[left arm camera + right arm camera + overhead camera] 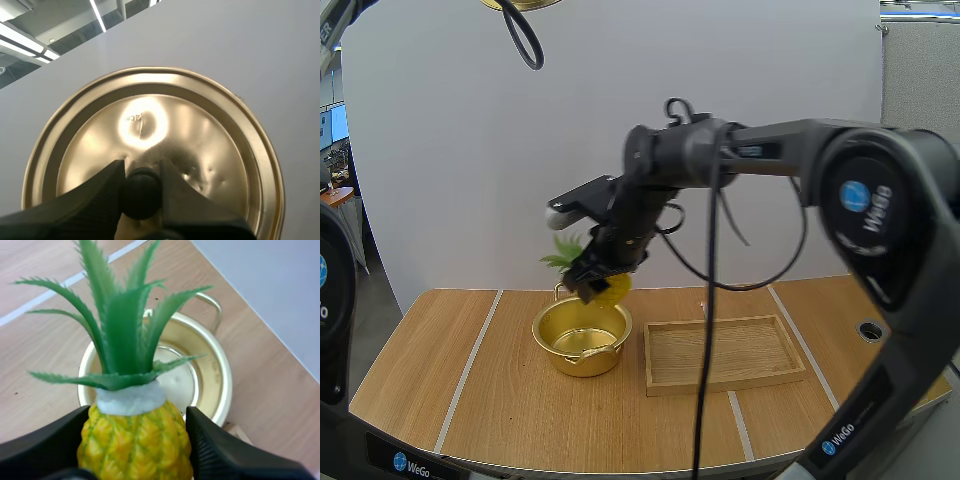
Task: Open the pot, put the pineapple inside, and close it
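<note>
A yellow pineapple (135, 442) with green leaves (563, 253) is pinched between the black fingers of my right gripper (597, 283), which holds it just above the far rim of the pot. The gold pot (581, 335) stands open on the table, its inside bare (177, 380). My left gripper (141, 192) is shut on the black knob (141, 193) of the gold lid (200, 135), held high in the air; the lid's edge (523, 4) shows at the top of the high view.
A shallow wooden tray (725, 352) lies just right of the pot. The wooden table (440, 380) has pale lines across it and a small round hole (869, 329) near its right edge.
</note>
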Controlling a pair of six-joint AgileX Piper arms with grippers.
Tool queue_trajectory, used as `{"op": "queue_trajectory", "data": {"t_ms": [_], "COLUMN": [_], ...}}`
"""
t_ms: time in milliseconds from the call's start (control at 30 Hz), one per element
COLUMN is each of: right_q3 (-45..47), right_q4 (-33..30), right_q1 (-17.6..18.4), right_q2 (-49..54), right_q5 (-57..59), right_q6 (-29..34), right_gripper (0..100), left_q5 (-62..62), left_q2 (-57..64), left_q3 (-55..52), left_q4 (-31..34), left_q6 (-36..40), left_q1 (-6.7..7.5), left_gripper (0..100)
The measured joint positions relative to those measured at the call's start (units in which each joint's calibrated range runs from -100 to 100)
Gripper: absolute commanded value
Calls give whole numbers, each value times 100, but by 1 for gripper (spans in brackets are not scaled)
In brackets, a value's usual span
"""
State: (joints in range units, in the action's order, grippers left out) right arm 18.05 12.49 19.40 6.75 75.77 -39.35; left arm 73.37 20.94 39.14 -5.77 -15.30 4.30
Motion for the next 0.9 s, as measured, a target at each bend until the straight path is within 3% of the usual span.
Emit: {"op": "queue_trajectory", "data": {"t_ms": [900], "right_q3": [-269], "right_q4": [-427], "right_q1": [36], "right_q2": [-1656], "right_q5": [-487], "right_q6": [131], "right_gripper": [0], "left_q5": [0], "left_q2": [0], "left_q3": [0], "left_q4": [0], "left_q6": [0], "left_q1": [0], "left_gripper": [0]}}
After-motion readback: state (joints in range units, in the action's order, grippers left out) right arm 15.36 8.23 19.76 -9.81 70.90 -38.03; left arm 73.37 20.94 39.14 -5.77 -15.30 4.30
